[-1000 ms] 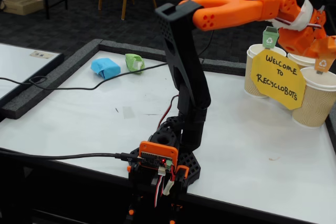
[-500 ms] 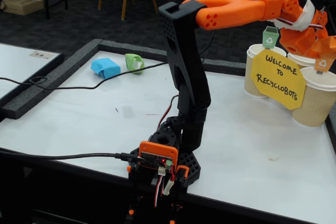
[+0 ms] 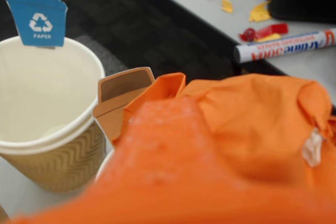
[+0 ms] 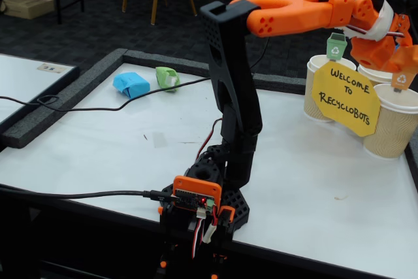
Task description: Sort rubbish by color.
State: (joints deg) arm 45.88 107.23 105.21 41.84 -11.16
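A: Orange plastic fills the foreground of the wrist view: the gripper [image 3: 173, 129], blurred and seen from close range, with an orange crumpled mass [image 3: 252, 124] held in it. The fingers are nearly shut on that mass; whether they are starting to open cannot be told from either view.

B: And in the fixed view?

A: The arm [image 4: 235, 96] rises from its base near the front table edge and reaches right, its gripper [image 4: 382, 47] high over the group of tan paper cups [image 4: 390, 125]. A yellow sign [image 4: 345, 98] lettered "Welcome to Recyclobots" stands in front of the cups.

B: Location of the rubbish?

A: The light blue wad [image 4: 130, 84] and the lime green wad [image 4: 167, 78] lie side by side on the white table [image 4: 313, 181], far left corner, well apart from the gripper. A black cable [image 4: 98, 106] runs just beside them.

B: Detail by the cups?

A: The wrist view shows one cup [image 3: 50, 124] open and apparently empty, bearing a blue flag [image 3: 37, 11] marked "PAPER"; a brown flag [image 3: 118, 100] stands beside it. A marker pen [image 3: 286, 45] and coloured scraps [image 3: 260, 22] lie on a surface behind.
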